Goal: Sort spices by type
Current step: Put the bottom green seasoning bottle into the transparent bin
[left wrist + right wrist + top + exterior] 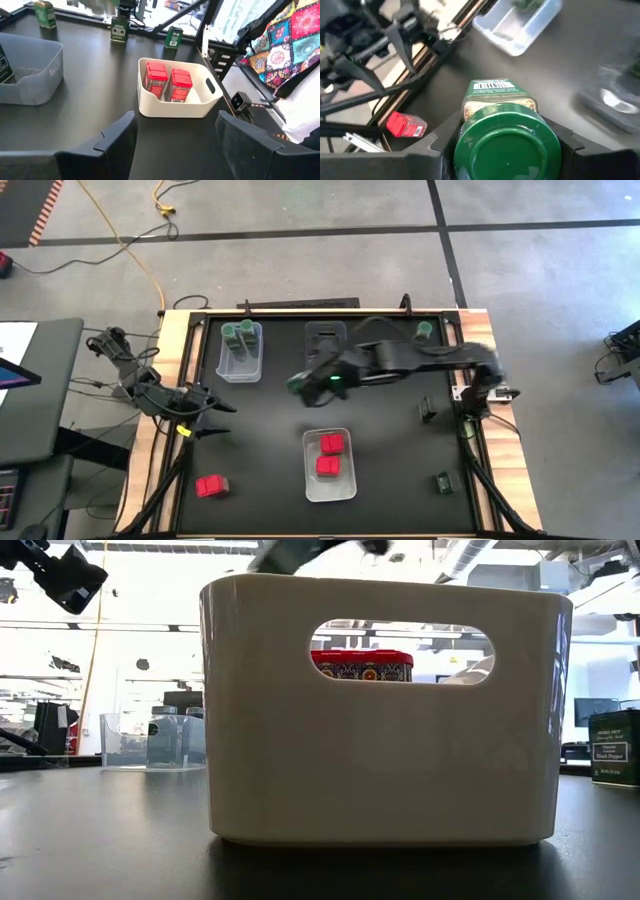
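Over the middle of the black table (260, 470), I have the right gripper (297, 383) reaching in from the three o'clock side, its fingers clamped on a green-lidded spice jar (506, 142); my right wrist view shows the lid squarely between the two dark fingers (440, 145), barcode label in view. At about eleven o'clock from that gripper sits a clear bin (240, 352) with two more green-lidded jars (241, 332) in it. Straight up at twelve o'clock stands another clear bin (326, 340) with something dark inside. Down at six o'clock is the white bin (329, 466) holding two red packets (329, 455), side by side. One loose red packet (211, 486) lies near the seven o'clock corner of the table. Another green-lidded jar (424, 331) stands at the one o'clock corner, and two dark boxes (427, 411) (442, 482) sit apart along the three-to-five o'clock side. My left gripper (222, 419) waits at the nine o'clock edge, holding nothing, fingers (115, 142) parted at a moderate gap and pointed toward the white bin.
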